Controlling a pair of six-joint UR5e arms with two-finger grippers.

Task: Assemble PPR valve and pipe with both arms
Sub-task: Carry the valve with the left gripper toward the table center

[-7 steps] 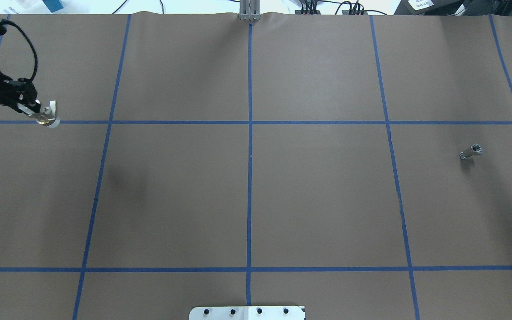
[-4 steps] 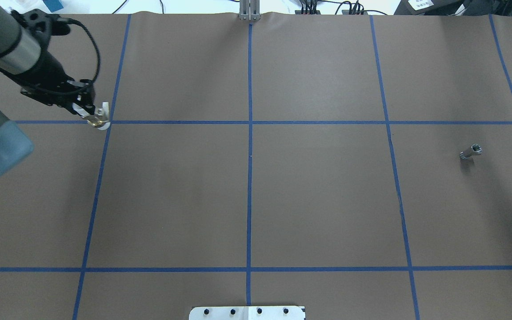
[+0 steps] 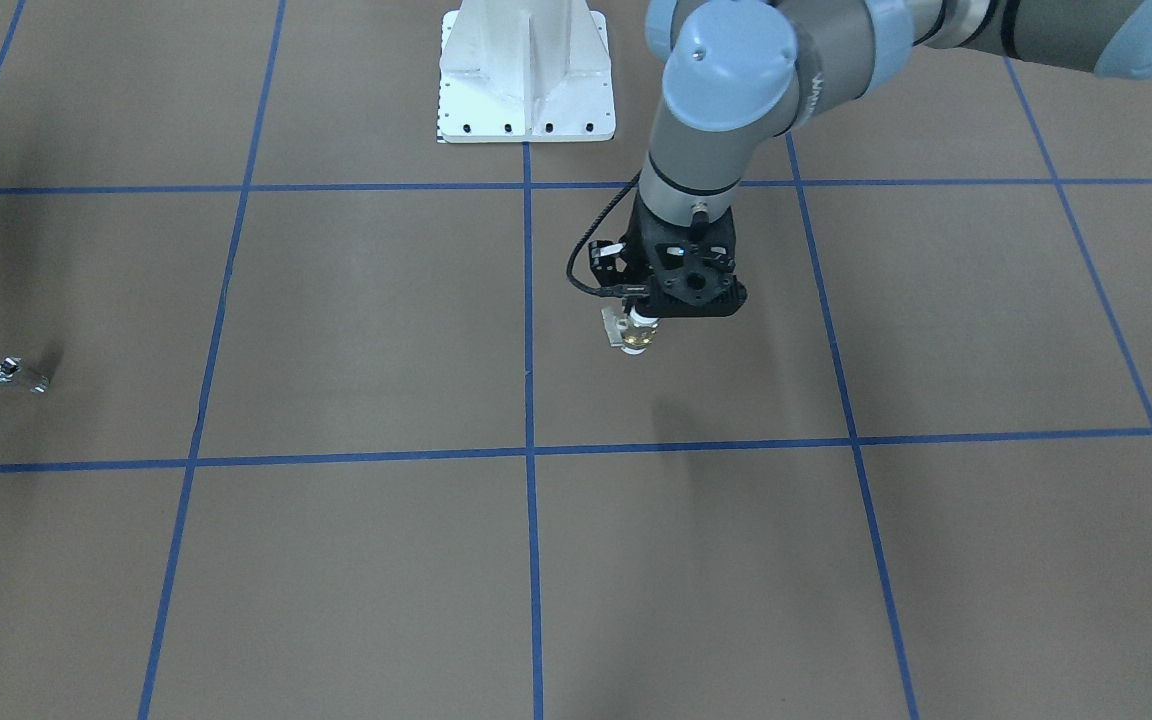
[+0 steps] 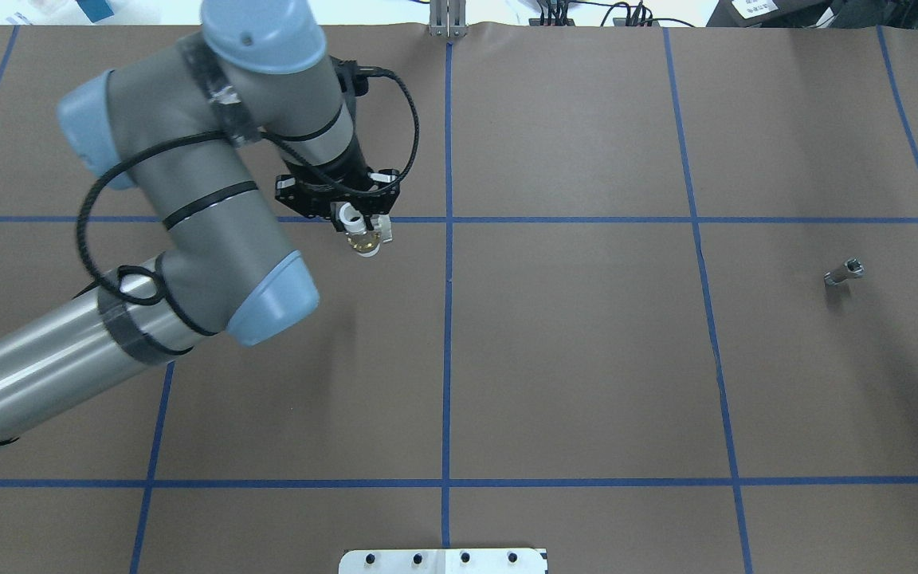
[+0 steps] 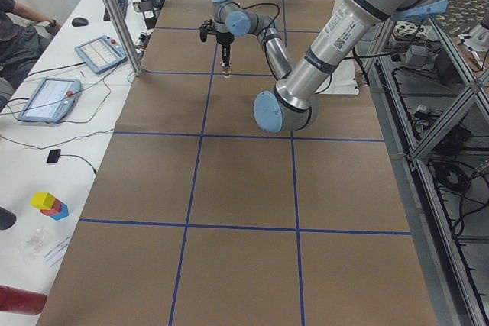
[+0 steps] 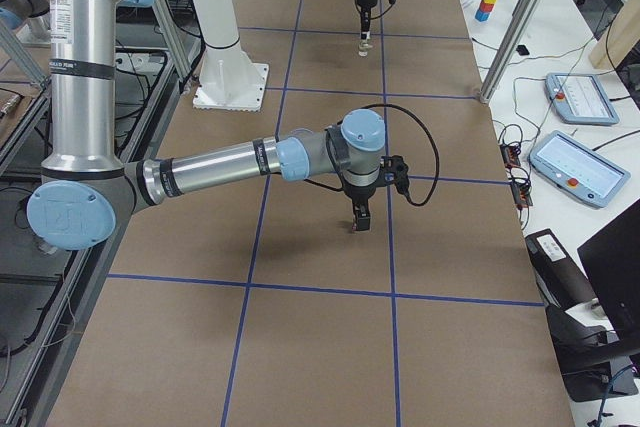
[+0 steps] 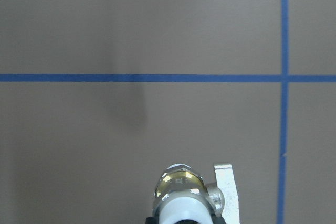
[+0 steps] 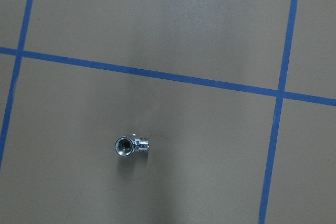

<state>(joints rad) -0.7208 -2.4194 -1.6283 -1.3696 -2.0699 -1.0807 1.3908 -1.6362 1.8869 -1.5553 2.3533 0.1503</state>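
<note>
My left gripper (image 4: 354, 217) is shut on the PPR valve (image 4: 364, 238), a white tube with a brass body and a small white handle. It holds the valve upright above the table, just left of the centre line. The valve also shows in the front view (image 3: 635, 336) and the left wrist view (image 7: 185, 191). The pipe (image 4: 843, 273), a small chrome fitting, lies on the table at the far right, and also shows in the front view (image 3: 20, 373). The right wrist view looks down on the pipe (image 8: 132, 145) from above. My right gripper (image 6: 360, 221) shows only in the exterior right view, so I cannot tell if it is open or shut.
Brown paper with a blue tape grid (image 4: 449, 319) covers the table. The white bolted pedestal (image 3: 526, 75) stands at the robot's side. A metal post (image 4: 448, 20) stands at the far edge. Operator desks with tablets (image 5: 99, 53) lie beyond the table.
My left arm has swung right with the valve in its grip, from the far left edge to just left of the centre line. The pipe has not moved.
</note>
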